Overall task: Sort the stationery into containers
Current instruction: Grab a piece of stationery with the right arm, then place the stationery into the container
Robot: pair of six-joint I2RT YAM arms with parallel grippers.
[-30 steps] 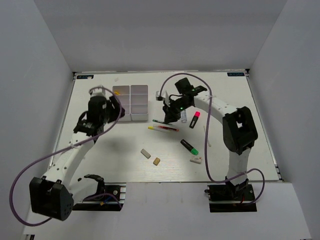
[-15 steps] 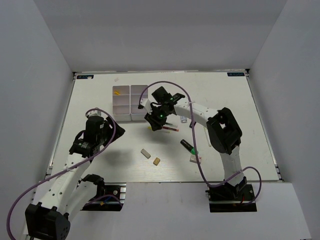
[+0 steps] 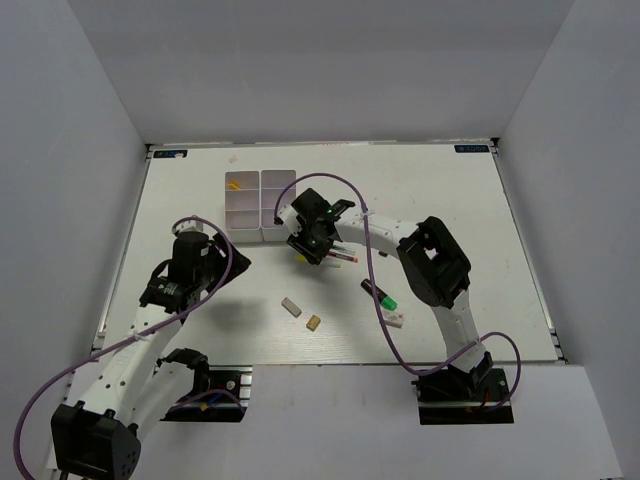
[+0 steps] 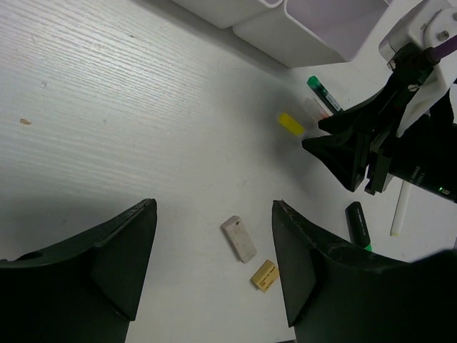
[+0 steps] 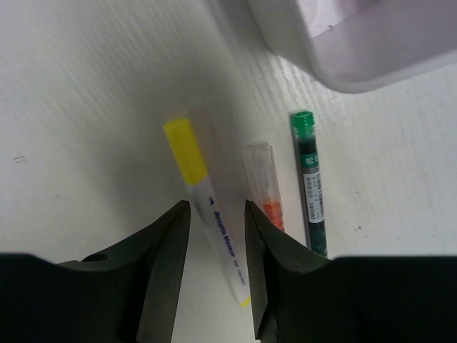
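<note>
My right gripper (image 3: pixel 311 250) is open and low over the table just in front of the white six-compartment organiser (image 3: pixel 260 200). In the right wrist view its fingers straddle a white marker with a yellow cap (image 5: pixel 214 214), with little gap on either side. A clear pen with an orange part (image 5: pixel 264 186) and a green pen (image 5: pixel 308 179) lie right beside the marker. My left gripper (image 3: pixel 228 268) is open and empty above the table at the left. In the left wrist view a grey eraser (image 4: pixel 238 239) and a tan eraser (image 4: pixel 263 275) lie below its fingers.
A black highlighter with a green cap (image 3: pixel 378 295) and a white eraser (image 3: pixel 393 317) lie right of centre. A small yellow item (image 3: pixel 233 184) sits in the organiser's far left compartment. The organiser's near wall (image 5: pixel 357 43) stands close behind my right gripper.
My right arm shifted a little left over the pens by the organiser and came down over the yellow-capped marker. My left arm drew back from the organiser towards the near left.
</note>
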